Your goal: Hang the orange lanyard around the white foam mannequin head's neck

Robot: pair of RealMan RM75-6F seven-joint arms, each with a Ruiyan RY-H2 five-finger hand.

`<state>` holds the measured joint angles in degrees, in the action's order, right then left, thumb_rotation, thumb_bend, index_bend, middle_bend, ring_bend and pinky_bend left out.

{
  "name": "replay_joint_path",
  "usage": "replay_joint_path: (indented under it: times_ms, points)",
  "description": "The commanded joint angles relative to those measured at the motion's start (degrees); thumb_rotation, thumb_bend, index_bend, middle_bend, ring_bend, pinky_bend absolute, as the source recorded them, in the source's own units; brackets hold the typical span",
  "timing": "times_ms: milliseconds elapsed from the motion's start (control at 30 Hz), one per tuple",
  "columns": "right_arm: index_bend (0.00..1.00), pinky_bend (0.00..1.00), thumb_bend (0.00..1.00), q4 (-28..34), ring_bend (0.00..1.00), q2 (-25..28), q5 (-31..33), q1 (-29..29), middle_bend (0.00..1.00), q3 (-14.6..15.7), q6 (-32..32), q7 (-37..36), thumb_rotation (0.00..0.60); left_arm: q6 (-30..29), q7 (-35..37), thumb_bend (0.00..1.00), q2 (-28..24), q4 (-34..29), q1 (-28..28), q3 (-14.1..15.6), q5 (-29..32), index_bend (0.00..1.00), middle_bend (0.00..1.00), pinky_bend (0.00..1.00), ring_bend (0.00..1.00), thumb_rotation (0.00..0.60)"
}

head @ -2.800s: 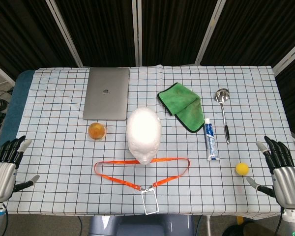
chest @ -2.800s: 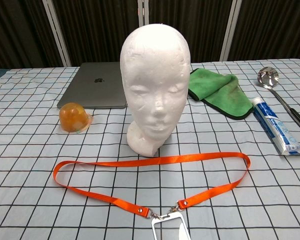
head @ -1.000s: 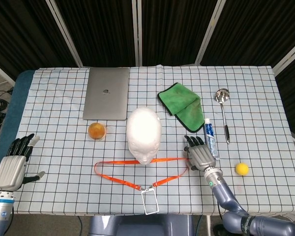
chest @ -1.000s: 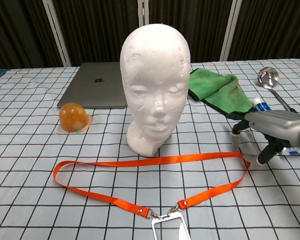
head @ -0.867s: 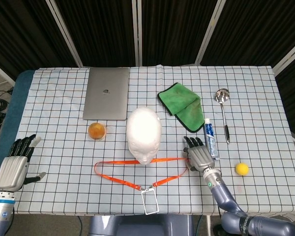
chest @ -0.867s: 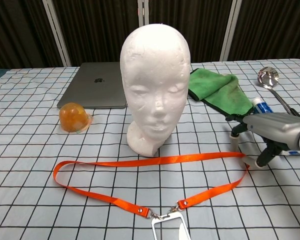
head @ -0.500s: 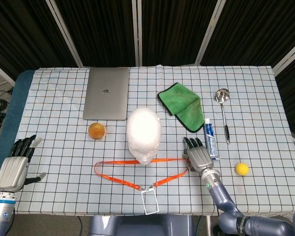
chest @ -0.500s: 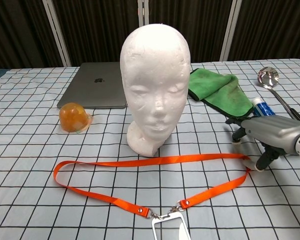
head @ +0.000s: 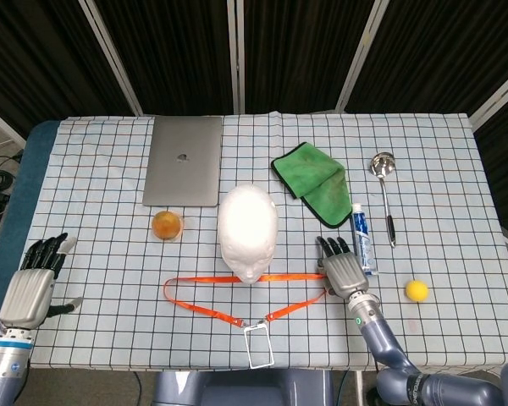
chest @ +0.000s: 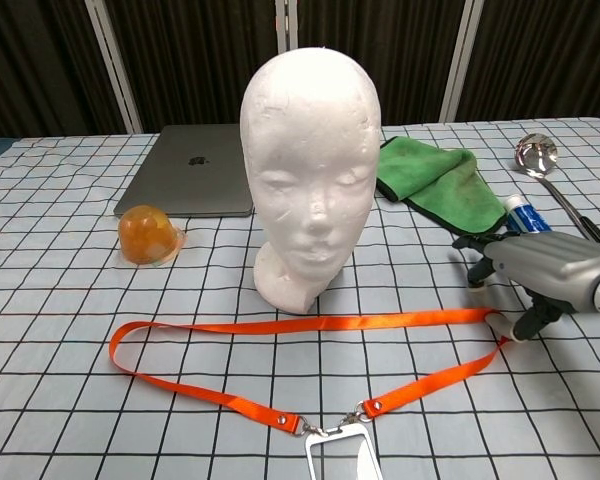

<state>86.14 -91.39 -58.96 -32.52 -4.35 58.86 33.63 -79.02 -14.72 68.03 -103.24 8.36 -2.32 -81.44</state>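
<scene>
The white foam mannequin head (head: 248, 230) stands upright mid-table, facing me (chest: 313, 170). The orange lanyard (head: 279, 277) lies flat in a long loop in front of its base (chest: 310, 323), with a clear badge holder (head: 258, 345) at the near edge (chest: 340, 458). My right hand (head: 345, 271) rests palm down at the loop's right end (chest: 540, 265); its thumb touches the strap's bend and its fingers are spread, not closed on the strap. My left hand (head: 32, 288) hovers by the table's near left corner, fingers apart, holding nothing.
A grey laptop (head: 184, 161) lies behind the head. An orange jelly cup (head: 168, 225) sits to its left. A green cloth (head: 311, 182), a toothpaste tube (head: 361, 237), a metal ladle (head: 383, 165) and a yellow ball (head: 416, 291) lie on the right.
My right hand came in from the table's right edge to the lanyard's right end. The loop has hardly moved, only a touch to the right. My left hand came down a little.
</scene>
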Motion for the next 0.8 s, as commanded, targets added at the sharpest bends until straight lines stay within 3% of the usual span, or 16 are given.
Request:
replay_joint_path:
  times_ms: [33,100,267,367,533,800]
  points:
    - [0.7,0.0,0.49,0.9,0.0,0.8,-1.35,0.57,0.03,0.01,0.66,-2.04,0.6,1.78,-0.2,0.0,0.84,0.31,1.58,-1.06,0.86,0.07,0.0,0.0,0.0,0.6]
    - [0.7,0.0,0.49,1.79,0.0,1.45,-1.87,0.99,0.04,-0.07,0.92,-3.55,0.6,4.1,-0.71,0.03,1.66,0.65,3.37,-2.0,1.84,0.19,0.0,0.0,0.0,0.6]
    - [0.7,0.0,0.49,3.54,0.0,3.28,-4.02,1.64,0.05,0.5,1.29,-5.83,0.6,13.63,-4.26,0.25,4.83,1.24,10.16,-4.52,6.1,0.33,0.0,0.0,0.0,0.6]
    - [0.7,0.0,0.49,4.27,0.0,3.85,-4.71,1.84,0.05,0.66,1.3,-6.75,0.6,18.24,-6.47,0.29,7.52,2.13,13.8,-5.67,8.8,0.39,0.0,0.0,0.0,0.6]
    - [0.7,0.0,0.49,4.85,0.0,4.34,-5.77,1.93,0.06,0.91,1.34,-7.43,0.6,23.39,-12.11,0.34,13.7,5.88,19.2,-6.66,13.29,0.41,0.0,0.0,0.0,0.6]
    - [0.7,0.0,0.49,4.73,0.0,4.84,-6.06,1.84,0.06,0.91,0.67,-8.38,0.6,24.12,-18.08,0.34,20.82,8.69,22.57,-5.52,17.99,0.41,0.0,0.0,0.0,0.6]
